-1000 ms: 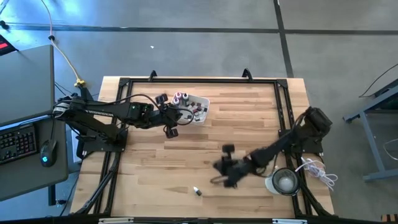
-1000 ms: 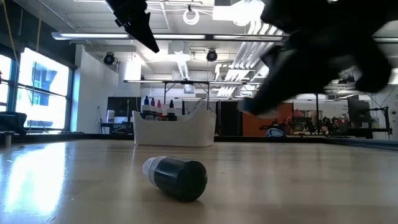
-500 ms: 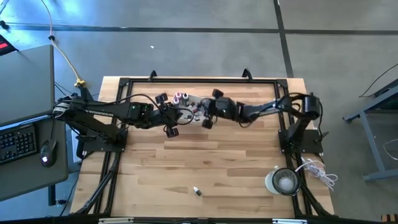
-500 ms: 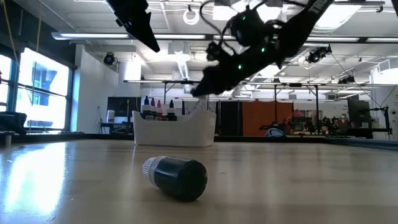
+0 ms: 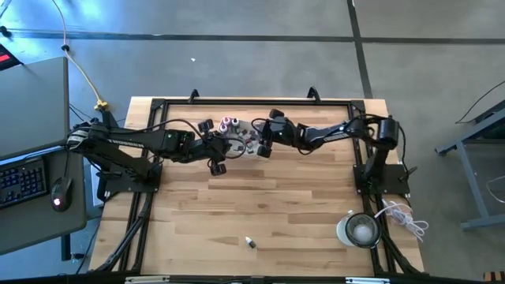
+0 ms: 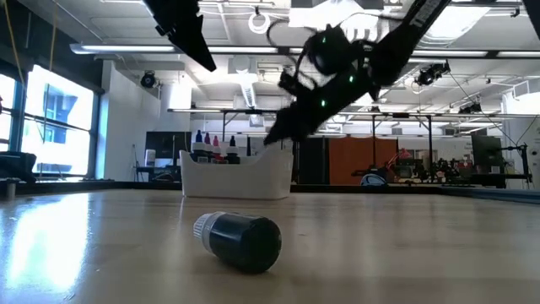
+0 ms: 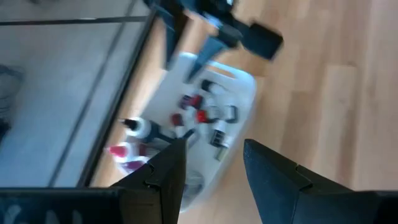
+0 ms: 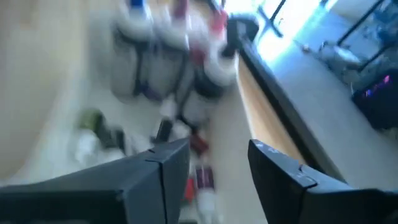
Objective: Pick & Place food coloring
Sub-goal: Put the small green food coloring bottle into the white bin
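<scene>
One dark, pale-capped food coloring bottle (image 6: 239,241) lies sideways; both grippers (image 5: 263,147) (image 5: 218,158) spread, empty

One worktop (image 5: 316,197) carries everything. Two arms reach over it, each ending in one pincer: the left pincer (image 5: 218,156) and the right pincer (image 5: 263,144), both with a gap between the fingers.

One white tray (image 5: 251,128) sits near the far edge. The bottles in the tray (image 7: 186,118) are clustered and overlapping; the exact number cannot be told, though at least four stand upright and several more lie flat.

One bottle (image 6: 238,241) lies alone on its side near the front edge. One round clear container (image 5: 361,230) sits at the right front corner.
</scene>
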`<state>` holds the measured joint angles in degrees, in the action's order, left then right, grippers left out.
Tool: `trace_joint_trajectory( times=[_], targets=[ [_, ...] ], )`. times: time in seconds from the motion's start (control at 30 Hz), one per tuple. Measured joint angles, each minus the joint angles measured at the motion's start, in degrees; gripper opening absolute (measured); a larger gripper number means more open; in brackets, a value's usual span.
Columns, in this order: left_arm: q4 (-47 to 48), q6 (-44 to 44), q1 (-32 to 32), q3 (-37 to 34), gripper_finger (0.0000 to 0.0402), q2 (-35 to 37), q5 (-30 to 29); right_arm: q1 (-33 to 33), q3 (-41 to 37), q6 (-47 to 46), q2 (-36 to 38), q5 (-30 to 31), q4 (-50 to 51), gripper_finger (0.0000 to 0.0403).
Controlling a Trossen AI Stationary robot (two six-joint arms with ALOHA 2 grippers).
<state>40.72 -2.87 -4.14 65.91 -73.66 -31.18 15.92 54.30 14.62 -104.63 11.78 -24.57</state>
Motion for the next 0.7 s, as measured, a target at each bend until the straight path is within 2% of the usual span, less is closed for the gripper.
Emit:
trace_joint_trajectory(
  times=[0.1,0.23,0.33,0.43,0.6,0.7],
  targets=[
    [0.21,0.09,0.0,0.0,0.0156,0.0,7.17,-2.27,0.02,-1.69,4.2,-0.91,1.29,0.0162],
    [-1.56,0.74,-0.08,0.0,0.0156,-1.09,23.85,-6.75,0.03,-5.23,11.27,-1.41,8.08,0.0157],
    [-5.83,2.2,-0.15,0.15,0.0156,-3.84,33.72,-10.85,0.09,-8.5,17.22,-1.48,17.26,0.0151],
    [-9.45,1.19,-0.4,0.07,0.0156,-7.91,41.74,-15.64,0.09,-17.32,21.79,-1.54,28.05,0.0146],
    [-15.92,3.71,-4.29,0.04,0.0156,-17.29,52.12,-24.67,0.08,-34.55,23.85,-1.84,40.83,0.0146],
    [-18.8,10.16,-9.08,-0.03,0.0156,-22.22,55.14,-30.04,-0.87,-39.72,23.06,-0.19,41.62,0.0145]
  ],
)
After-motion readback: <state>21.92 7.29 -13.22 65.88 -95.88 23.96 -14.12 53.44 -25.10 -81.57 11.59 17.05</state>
